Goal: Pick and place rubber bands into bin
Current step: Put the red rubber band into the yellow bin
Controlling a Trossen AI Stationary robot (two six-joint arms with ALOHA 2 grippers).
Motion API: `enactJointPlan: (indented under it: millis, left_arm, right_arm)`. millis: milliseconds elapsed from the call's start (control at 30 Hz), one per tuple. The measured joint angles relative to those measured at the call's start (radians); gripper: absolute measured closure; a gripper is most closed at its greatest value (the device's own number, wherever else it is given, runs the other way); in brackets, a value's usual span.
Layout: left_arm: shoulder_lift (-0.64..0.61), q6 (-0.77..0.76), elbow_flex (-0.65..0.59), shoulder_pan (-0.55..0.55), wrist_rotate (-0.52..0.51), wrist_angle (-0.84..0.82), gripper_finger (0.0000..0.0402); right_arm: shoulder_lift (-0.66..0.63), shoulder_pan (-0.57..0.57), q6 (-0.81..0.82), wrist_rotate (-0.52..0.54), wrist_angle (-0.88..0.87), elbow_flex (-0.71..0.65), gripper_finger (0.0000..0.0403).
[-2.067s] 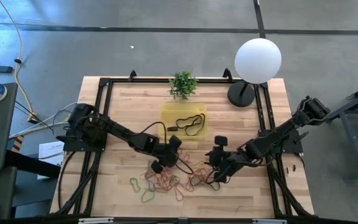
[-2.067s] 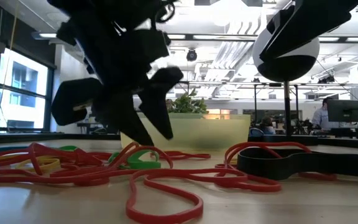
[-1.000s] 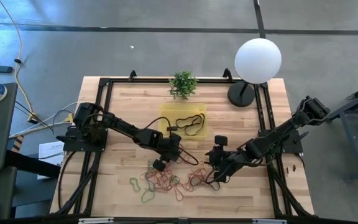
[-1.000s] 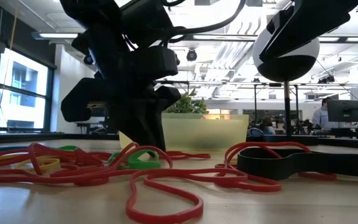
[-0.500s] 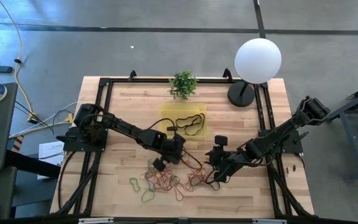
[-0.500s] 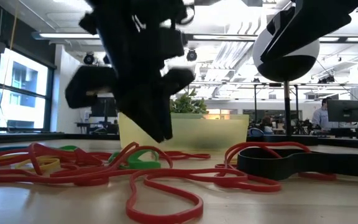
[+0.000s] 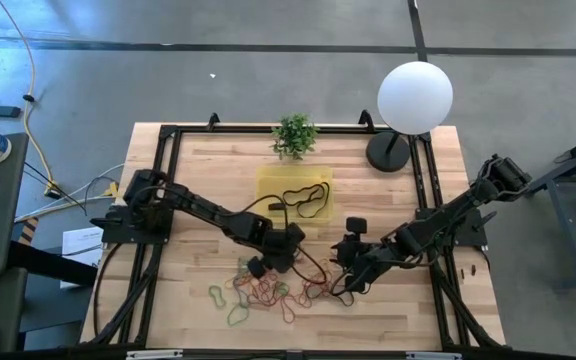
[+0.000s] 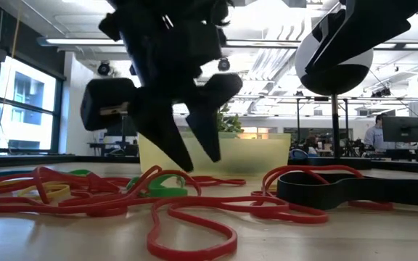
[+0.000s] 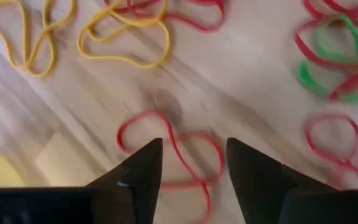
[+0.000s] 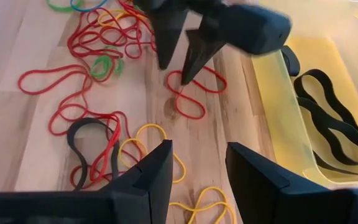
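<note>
Many rubber bands [image 7: 268, 290] in red, green and yellow lie loose on the wooden table, near its front edge. The yellow bin [image 7: 268, 185] stands behind them with black bands [image 7: 306, 198] inside. My left gripper [image 7: 276, 260] hangs open, pointing down, just over a red figure-eight band [image 9: 166, 126], one finger on either side of it. From the right wrist view it [image 10: 178, 71] shows beside the bin's wall [image 10: 267, 106]. My right gripper [image 10: 196, 149] waits open above the pile's right side.
A small potted plant [image 7: 295, 135] stands behind the bin, and a white globe lamp [image 7: 415, 97] at the far right. A wide black band [image 8: 354, 190] lies on the table among the red ones. The black frame rails [image 7: 168, 200] run along the table's sides.
My left gripper has moved a little toward the table's right edge. It has rolled about its own axis. Its fingers stand apart, as before. The bands on the table lie as before.
</note>
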Motion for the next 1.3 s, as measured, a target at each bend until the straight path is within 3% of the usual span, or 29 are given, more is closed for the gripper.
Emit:
enactJointPlan:
  millis: [267,333,500,967,1133,1300]
  left_arm:
    - [0.073,0.027,0.122,0.008,0.014,-0.072,0.024]
    - [0.082,0.033,0.154,0.007,0.013,-0.171,0.0247]
    - [0.137,0.04,0.235,0.008,0.012,-0.238,0.026]
    - [0.164,-0.029,0.247,0.025,-0.011,-0.276,0.0266]
    - [0.165,-0.044,0.249,0.028,0.018,-0.285,0.0292]
    - [0.165,-0.07,0.248,0.028,0.054,-0.297,0.0345]
  right_arm:
    - [0.0,0.0,-0.001,0.009,-0.006,0.001,0.0263]
    - [0.0,0.0,0.001,0.009,-0.004,0.001,0.0263]
    - [0.0,0.003,0.014,0.005,-0.012,0.001,0.0263]
    - [0.001,0.043,0.035,0.027,-0.035,-0.001,0.0263]
    - [0.001,0.046,0.045,0.029,-0.035,-0.001,0.0263]
    - [0.001,0.046,0.044,0.031,-0.036,-0.001,0.0263]
